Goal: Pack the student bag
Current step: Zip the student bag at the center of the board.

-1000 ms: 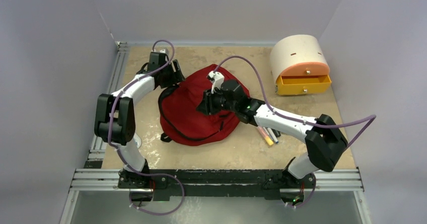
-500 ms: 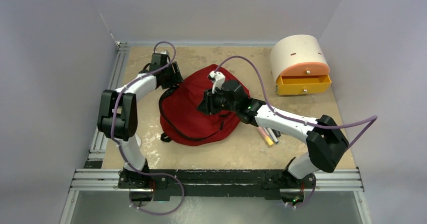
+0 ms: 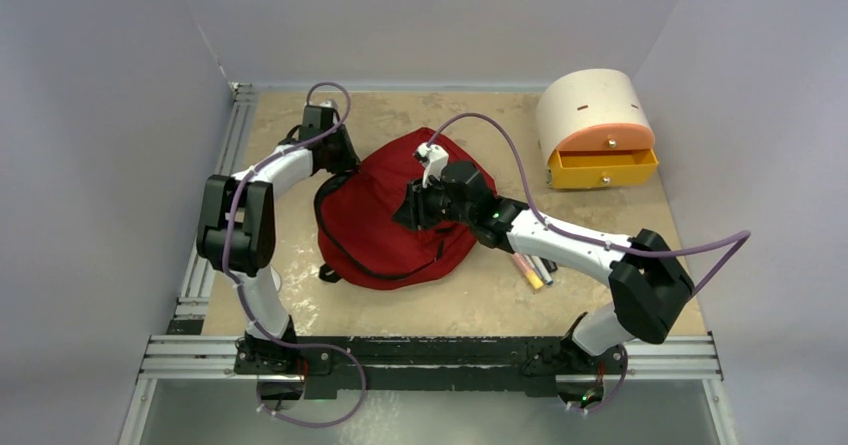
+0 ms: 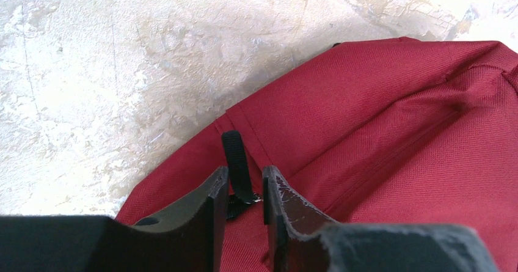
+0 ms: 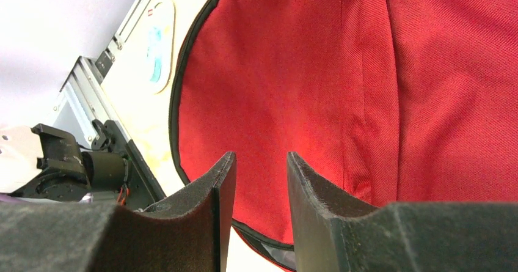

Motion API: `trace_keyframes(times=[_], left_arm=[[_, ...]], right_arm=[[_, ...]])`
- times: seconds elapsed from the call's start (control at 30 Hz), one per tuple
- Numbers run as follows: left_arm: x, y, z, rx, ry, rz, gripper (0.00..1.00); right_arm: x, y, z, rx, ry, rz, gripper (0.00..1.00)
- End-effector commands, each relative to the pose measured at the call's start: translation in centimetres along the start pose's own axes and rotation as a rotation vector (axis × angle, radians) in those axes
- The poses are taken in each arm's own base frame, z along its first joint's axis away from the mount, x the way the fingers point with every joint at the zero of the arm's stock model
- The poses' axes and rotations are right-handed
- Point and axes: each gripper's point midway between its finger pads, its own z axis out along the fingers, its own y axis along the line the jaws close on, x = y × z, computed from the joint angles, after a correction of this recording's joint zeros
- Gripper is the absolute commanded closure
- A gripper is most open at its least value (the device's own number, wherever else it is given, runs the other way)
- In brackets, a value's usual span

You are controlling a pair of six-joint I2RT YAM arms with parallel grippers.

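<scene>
The top camera sits high at the table's point(image 3: 480, 305) 6 o'clock side, looking down on everything. The left wrist camera looks past the left gripper point(image 4: 245, 175), very near the student bag's point(image 4: 366, 101) 10 o'clock edge. The right wrist camera, past the right gripper point(image 5: 261, 157), faces 9 o'clock across the bag. All 3 share it.

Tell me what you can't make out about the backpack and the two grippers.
- Left wrist view: whether the left gripper pinches the black zipper pull; the fingers hide its lower end.
- Right wrist view: whether the right gripper holds the student bag fabric; its fingers block the contact.
- Top view: pens, too small, partly under the right arm.
</scene>
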Motion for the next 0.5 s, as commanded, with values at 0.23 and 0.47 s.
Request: trace_keyframes(times=[0.23,0.47], left_arm=[[-2.16,-1.58,0.39,0.036,-0.052,0.009,0.68],[-1.69,-1.50,0.88,0.039,-0.034,0.003,0.68]], right_arm=[[-2.20,1.20,-0.87,-0.026,-0.077,-0.008,0.61],[-2.20,1.15,-0.93,-0.023,-0.078,-0.004,0.61]])
